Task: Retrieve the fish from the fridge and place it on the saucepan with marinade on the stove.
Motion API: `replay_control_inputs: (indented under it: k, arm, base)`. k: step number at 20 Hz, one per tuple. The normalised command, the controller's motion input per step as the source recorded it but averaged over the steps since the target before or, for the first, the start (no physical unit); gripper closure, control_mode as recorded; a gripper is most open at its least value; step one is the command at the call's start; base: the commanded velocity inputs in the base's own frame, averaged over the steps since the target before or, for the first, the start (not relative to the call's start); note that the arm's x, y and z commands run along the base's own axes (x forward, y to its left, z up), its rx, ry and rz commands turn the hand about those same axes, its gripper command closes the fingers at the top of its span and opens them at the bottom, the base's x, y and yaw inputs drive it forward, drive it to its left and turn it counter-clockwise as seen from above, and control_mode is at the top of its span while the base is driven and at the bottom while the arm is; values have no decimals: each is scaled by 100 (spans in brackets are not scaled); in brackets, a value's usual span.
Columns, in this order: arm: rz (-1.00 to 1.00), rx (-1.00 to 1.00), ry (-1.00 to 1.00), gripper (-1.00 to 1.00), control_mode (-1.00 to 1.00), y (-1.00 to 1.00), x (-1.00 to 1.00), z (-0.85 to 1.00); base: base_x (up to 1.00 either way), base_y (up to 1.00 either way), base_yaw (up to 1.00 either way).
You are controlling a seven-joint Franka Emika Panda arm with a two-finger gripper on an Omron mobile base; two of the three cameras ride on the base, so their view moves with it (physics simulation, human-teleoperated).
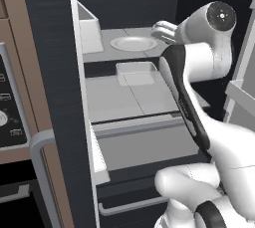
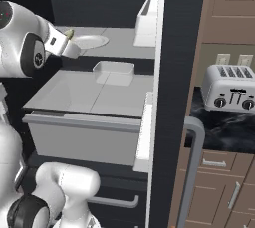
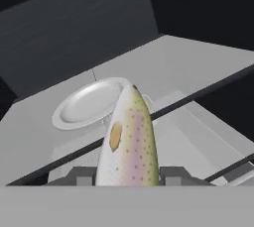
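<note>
The fish (image 3: 129, 141), pale and speckled with a pink and yellowish sheen, stands lengthwise between my fingers (image 3: 82, 175). My gripper (image 3: 128, 176) is shut on the fish and holds it above the fridge's upper shelf, just in front of a round white plate (image 3: 89, 103). From the base, the gripper (image 1: 162, 30) reaches into the open fridge (image 1: 50, 72) beside the plate (image 1: 133, 43). In the right base view the fish tip (image 2: 69, 33) pokes out of the hand (image 2: 67, 43). The saucepan, marinade and stove are out of view.
A shallow white tray (image 1: 135, 67) sits on the shelf below the plate. A white bin (image 2: 148, 18) stands at the shelf's side. The pale drawer (image 1: 144, 145) juts out low. The fridge door edge (image 2: 179, 72) and a toaster (image 2: 233, 88) are to the right, and an oven panel (image 1: 10, 107) is to the left.
</note>
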Motion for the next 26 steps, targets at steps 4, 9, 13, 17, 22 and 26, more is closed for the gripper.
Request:
replay_control_inputs:
  k: [4,9,13,17,22,26]
  arm:
    - [7,0,0,100,-100,-37,-90,-48]
    - [2,0,0,100,-100,-21,-45,-34]
    - [3,0,0,100,-100,-21,-36,-32]
    - [5,0,0,100,-100,-9,-19,-43]
    - [3,0,0,100,100,0,-2,-26]
    - [0,0,0,100,100,0,0,0]
  base:
    - [0,0,0]
    - [0,0,0]
    - [0,0,0]
    - [0,0,0]
    - [0,0,1]
    - [-10,-1,0]
